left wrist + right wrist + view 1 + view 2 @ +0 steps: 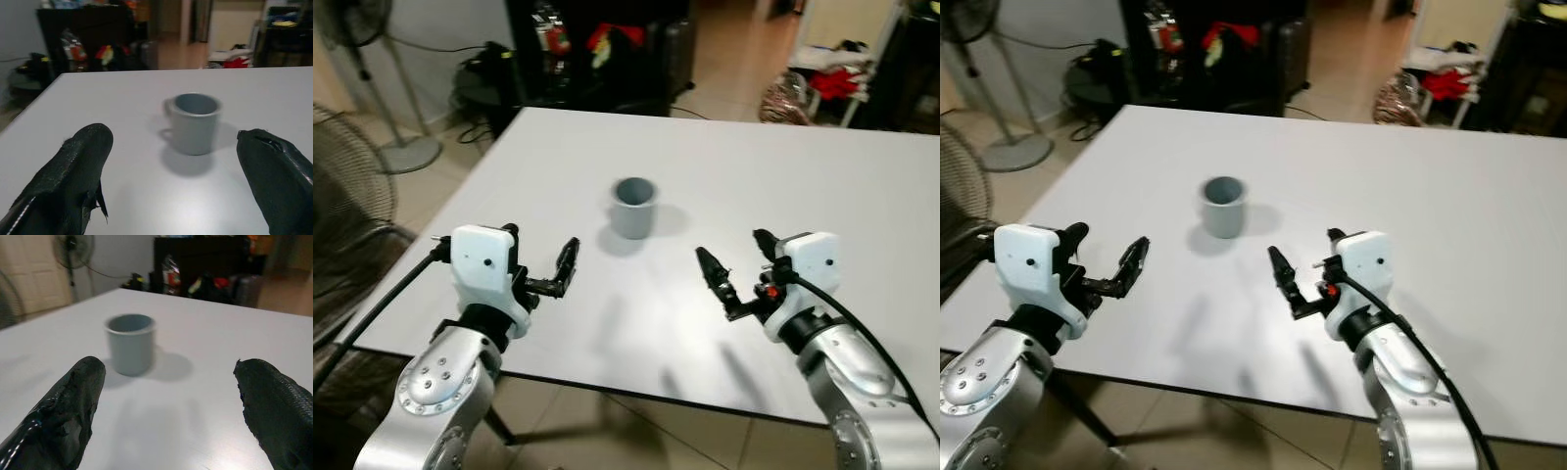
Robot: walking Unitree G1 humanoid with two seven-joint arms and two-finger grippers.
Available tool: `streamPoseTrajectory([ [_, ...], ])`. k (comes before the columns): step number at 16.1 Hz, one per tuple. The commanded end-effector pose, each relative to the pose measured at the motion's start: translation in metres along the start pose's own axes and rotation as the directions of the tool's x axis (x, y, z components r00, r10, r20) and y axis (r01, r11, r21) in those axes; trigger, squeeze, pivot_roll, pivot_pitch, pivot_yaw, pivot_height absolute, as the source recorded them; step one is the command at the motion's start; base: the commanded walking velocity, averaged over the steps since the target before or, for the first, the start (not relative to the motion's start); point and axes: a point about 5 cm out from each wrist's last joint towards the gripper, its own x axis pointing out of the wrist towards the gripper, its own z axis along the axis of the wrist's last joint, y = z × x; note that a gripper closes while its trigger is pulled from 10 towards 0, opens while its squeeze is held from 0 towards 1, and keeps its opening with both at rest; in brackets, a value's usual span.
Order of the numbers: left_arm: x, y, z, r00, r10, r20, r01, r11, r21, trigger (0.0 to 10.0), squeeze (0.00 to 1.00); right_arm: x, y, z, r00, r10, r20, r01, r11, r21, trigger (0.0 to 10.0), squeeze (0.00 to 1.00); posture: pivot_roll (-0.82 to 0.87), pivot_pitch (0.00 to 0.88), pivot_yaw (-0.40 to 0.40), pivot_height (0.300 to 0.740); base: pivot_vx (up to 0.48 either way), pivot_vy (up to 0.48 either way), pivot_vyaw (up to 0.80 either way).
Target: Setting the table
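Silver arms, white wrists, blk cables

A cup (633, 206) stands on the desk (803, 176), toward its middle. The left gripper (540, 257) and right gripper (734, 264) hover nearer the robot, either side of it, apart from it.

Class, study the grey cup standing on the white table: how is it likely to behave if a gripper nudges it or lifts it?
The grey cup looks rigid, so it should hold its shape when squeezed. It stands upright on a flat base, about as wide as tall, so a low push would probably slide it, not tip it. Its smooth wall may be slippery.
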Motion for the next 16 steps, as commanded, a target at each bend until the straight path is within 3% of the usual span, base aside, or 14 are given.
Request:
streamPoseTrajectory([
  [1,0.0001,0.0059,-0.0045,0.999,0.043,-0.028,-0.043,0.999,0.0,10.0,0.0,0.0011,0.0079,0.0021,0.999,0.052,0.008,-0.052,0.998,0.045,10.0,1.0,-0.05,0.008,0.057,0.74,0.0,0.0,0.8],
  [7,-0.0011,0.0062,-0.0081,0.997,0.054,-0.048,-0.052,0.998,0.042,10.0,0.0,-0.0007,0.0163,-0.0031,0.991,0.133,-0.019,-0.132,0.989,0.074,10.0,1.0,-0.05,0.006,0.066,0.74,0.0,0.0,0.8],
  [16,-0.0026,0.0065,-0.0113,0.997,0.046,-0.059,-0.041,0.996,0.075,10.0,0.0,0.0004,0.0161,-0.0017,0.992,0.129,0.007,-0.129,0.985,0.115,10.0,1.0,-0.04,0.0,0.072,0.74,0.0,0.0,0.8],
])
